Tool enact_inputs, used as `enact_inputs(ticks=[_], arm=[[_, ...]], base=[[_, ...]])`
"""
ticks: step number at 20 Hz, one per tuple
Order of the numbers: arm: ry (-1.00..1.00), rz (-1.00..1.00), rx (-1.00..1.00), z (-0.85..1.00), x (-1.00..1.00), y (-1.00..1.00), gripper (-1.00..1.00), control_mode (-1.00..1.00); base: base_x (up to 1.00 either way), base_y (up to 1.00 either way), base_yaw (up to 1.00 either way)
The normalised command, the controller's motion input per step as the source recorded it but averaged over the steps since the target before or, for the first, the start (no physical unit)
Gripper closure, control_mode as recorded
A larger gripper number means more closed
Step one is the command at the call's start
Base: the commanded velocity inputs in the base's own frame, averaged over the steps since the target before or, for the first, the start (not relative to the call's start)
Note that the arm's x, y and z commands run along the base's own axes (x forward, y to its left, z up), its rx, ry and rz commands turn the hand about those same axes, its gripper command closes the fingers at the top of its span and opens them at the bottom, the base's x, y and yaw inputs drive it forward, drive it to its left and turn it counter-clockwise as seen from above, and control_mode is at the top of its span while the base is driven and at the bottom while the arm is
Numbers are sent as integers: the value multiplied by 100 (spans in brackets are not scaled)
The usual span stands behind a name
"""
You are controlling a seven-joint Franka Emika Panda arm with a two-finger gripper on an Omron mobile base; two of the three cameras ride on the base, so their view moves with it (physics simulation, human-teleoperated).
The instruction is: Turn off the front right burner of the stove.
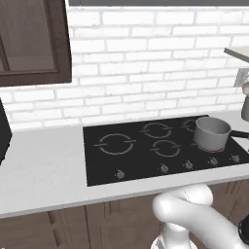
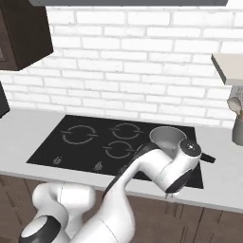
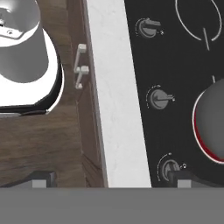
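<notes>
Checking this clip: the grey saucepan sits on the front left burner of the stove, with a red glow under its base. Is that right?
Not quite. The grey saucepan sits on the front right burner of the stove, not the front left, as the left base view shows. The red glow under its base is correct and also shows in the hand view.

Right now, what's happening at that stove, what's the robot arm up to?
The white arm is bent low at the front edge of the stove, with its gripper pointing down over the row of small grey knobs. A grey saucepan sits on the front right burner, whose rim glows red, so that burner looks lit. The fingertips are still well above the nearest knob at the edge of the hand view, and nothing is gripped.
</notes>
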Motion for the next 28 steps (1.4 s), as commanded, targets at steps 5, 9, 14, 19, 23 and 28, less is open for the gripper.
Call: enact_inputs(ticks=[5, 9, 14, 19, 23, 28], arm=[[12, 0, 0, 1, 32, 0, -100, -100], [8, 0, 0, 0, 34, 0, -100, -100], [2, 5, 0, -3, 9, -8, -100, -100], [0, 3, 0, -8, 9, -17, -100, -100], [0, 5, 0, -7, 7, -21, -100, -100], [0, 0, 0, -20, 1, -16, -100, -100]], base=[[0, 0, 0], [0, 0, 0], [0, 0, 0], [0, 0, 0], [0, 0, 0], [0, 0, 0]])
